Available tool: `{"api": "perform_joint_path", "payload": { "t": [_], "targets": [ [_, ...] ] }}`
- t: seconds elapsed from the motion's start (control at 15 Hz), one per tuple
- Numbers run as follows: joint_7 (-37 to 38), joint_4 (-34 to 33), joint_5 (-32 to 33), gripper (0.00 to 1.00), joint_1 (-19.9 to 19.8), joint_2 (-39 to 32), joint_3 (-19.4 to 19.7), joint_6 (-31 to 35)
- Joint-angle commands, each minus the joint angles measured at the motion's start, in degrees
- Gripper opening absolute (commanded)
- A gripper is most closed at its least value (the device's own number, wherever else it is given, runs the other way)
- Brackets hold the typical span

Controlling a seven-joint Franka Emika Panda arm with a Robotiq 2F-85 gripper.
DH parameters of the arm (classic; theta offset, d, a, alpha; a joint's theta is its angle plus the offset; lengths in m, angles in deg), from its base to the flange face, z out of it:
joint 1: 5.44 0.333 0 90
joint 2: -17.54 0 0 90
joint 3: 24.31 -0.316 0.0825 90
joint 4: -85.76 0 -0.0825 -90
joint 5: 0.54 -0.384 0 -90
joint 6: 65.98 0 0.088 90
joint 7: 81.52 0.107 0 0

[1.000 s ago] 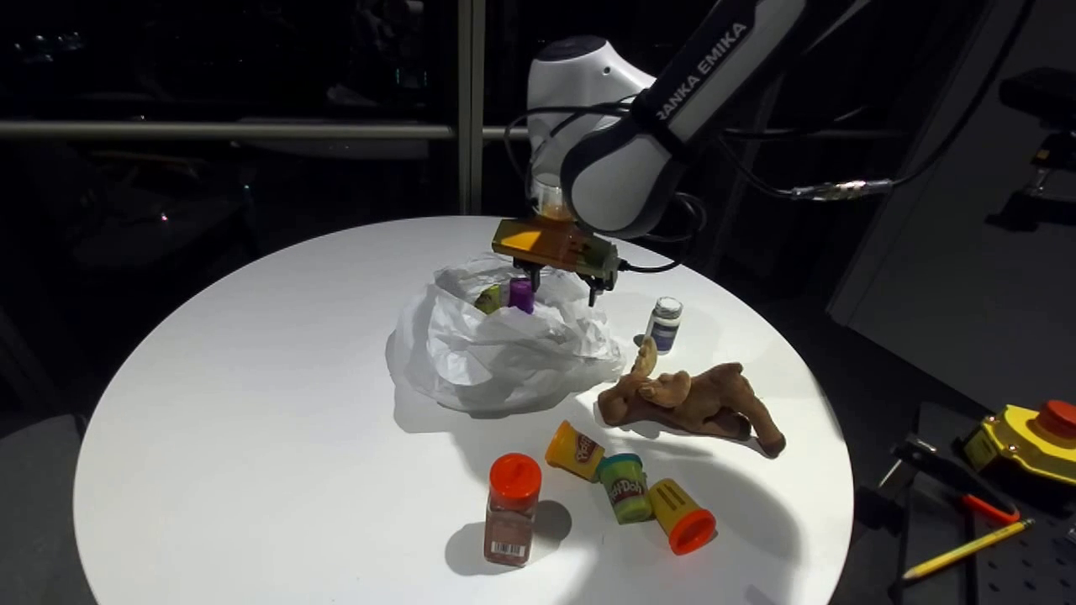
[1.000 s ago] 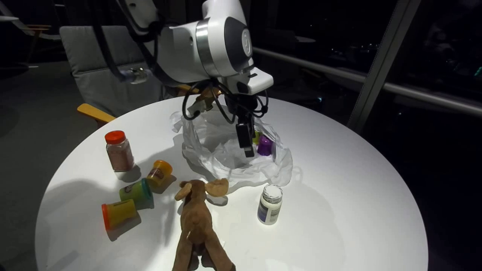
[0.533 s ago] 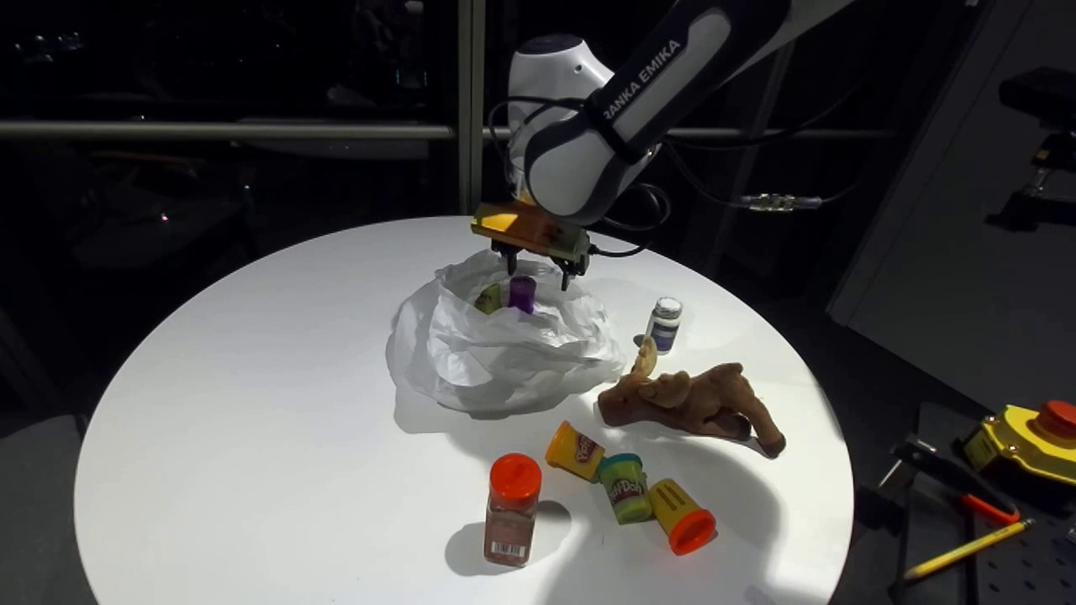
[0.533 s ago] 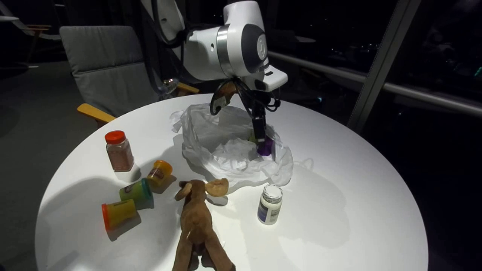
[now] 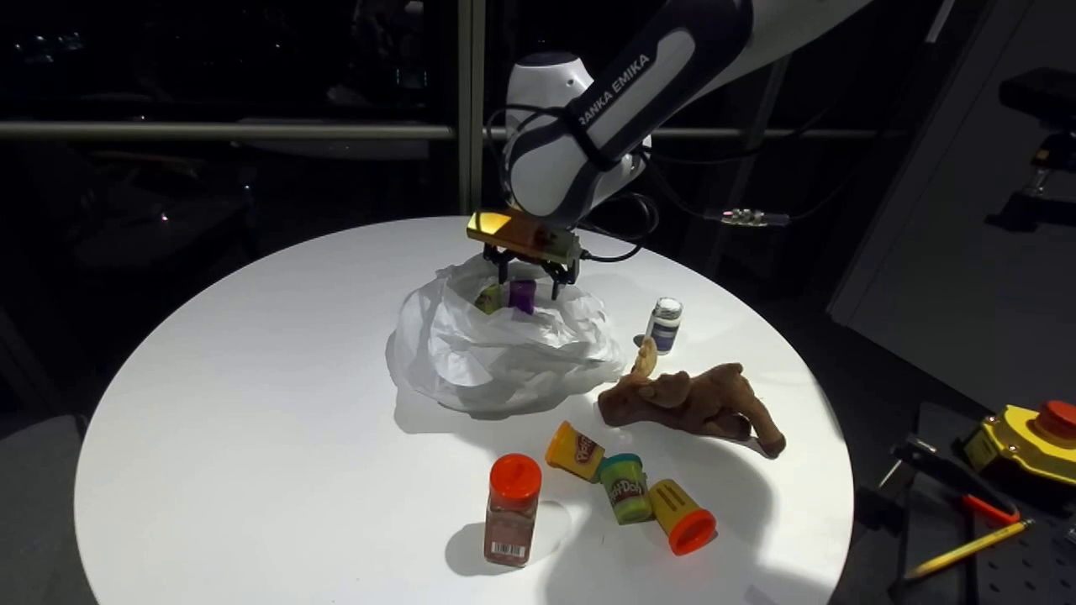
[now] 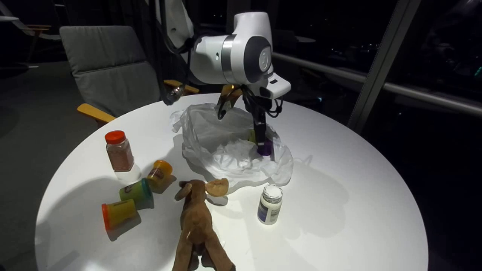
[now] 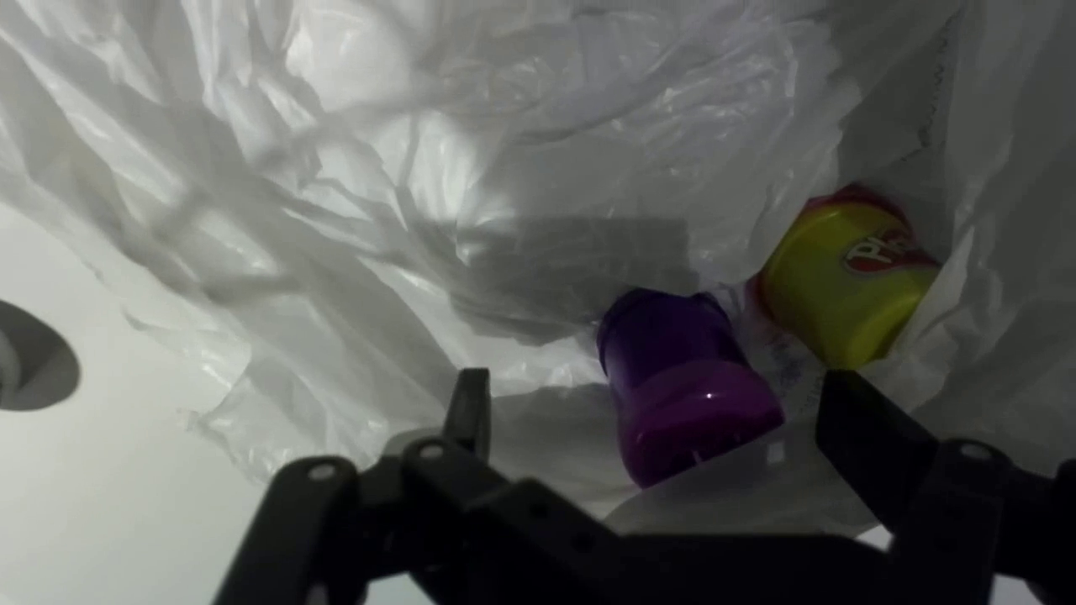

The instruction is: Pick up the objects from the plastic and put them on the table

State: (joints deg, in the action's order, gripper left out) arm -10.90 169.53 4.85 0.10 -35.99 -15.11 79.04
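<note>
While the tool (image 7: 654, 399) hangs with jaws spread, the purple tub (image 7: 683, 386) lies inside the plastic bag (image 5: 496, 361), framed between them in the wrist view, long axis roughly across their line

My hand (image 6: 260, 141) points down at the open mouth of a crumpled white plastic bag (image 6: 256, 175) on the round white desk (image 6: 361, 165). In an exterior view it partly hides a purple tub (image 6: 268, 148) inside; a yellow-green piece (image 6: 251, 136) shows just behind. Outside the bag: red-lidded jar (image 6: 120, 155), upright; orange tub (image 6: 159, 174), green tub (image 6: 134, 192) and yellow tub (image 6: 121, 213) in a close row; brown plush moose (image 6: 197, 218) stretched out, head nearest the bag; white bottle (image 6: 269, 206), upright. Grey chair (image 6: 111, 67) behind the desk.
</note>
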Motion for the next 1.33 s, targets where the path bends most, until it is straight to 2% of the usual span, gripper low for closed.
{"api": "perform_joint_path", "payload": {
  "t": [0.0,0.2,0.33,0.6,0.93,1.27],
  "targets": [
    [-3.0,-4.1,-2.0,1.00,-0.4,-2.2,-0.1,-1.7],
    [-4.4,-4.1,-1.8,0.96,-0.4,-2.1,-0.2,-1.6],
    [-8.0,-2.6,-2.7,0.94,-1.3,-0.6,-2.2,-0.4],
    [-14.3,0.4,-4.9,1.00,-0.9,1.7,-4.6,0.2],
    [-13.6,0.8,-4.1,1.00,2.6,1.3,-2.8,0.0],
    [-8.2,-0.1,-1.4,1.00,7.4,-0.3,3.7,-2.6]
  ]
}}
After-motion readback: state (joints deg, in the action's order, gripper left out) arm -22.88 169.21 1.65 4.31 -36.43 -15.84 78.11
